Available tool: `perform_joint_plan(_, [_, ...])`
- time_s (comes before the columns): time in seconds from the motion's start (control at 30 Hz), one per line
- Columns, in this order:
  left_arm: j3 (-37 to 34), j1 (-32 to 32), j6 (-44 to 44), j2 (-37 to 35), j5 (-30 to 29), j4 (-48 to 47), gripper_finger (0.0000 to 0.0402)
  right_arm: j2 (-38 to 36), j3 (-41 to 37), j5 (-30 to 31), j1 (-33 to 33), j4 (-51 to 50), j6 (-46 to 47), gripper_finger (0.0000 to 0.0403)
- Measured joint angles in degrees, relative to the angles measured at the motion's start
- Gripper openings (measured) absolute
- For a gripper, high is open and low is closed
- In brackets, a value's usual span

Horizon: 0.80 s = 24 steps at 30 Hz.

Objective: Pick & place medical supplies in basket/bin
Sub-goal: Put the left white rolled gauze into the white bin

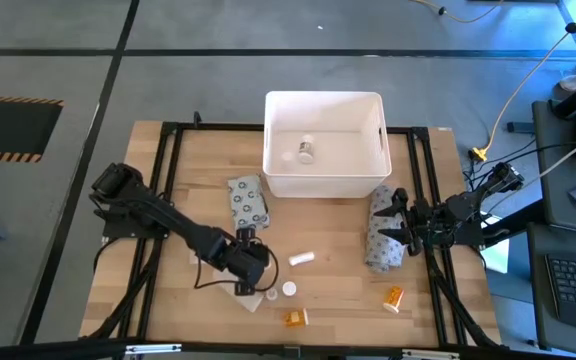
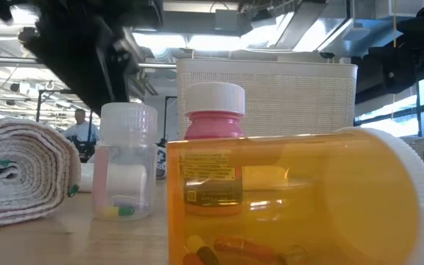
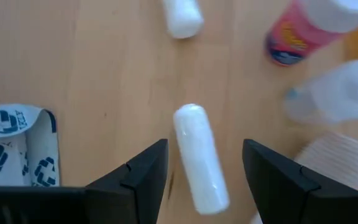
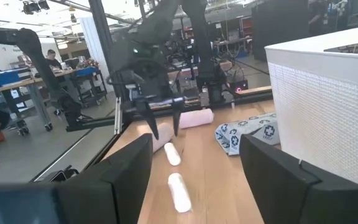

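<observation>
1. Jaws of the left gripper (image 3: 204, 180) stand apart, empty, over a white roll (image 3: 201, 158) near the tabletop's front edge.
2. The roll lies between them, its long axis seemingly along the gap, slightly tilted.
3. The right gripper (image 1: 393, 228), jaws apart, waits by the right edge.
4. The white bin (image 1: 324, 147) sits toward the back edge.
</observation>
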Motion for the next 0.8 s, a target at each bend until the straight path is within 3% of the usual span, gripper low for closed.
perform_joint_plan(0.33, [-8.4,1.8,-5.3,0.0,0.1,5.9,0.0198,0.0,0.0,0.0,0.0,0.0,0.0,0.0243])
perform_joint_plan(0.8, [-10.6,1.3,-4.9,0.6,9.0,16.3,0.0198,0.0,0.0,0.0,0.0,0.0,-0.2,0.0243])
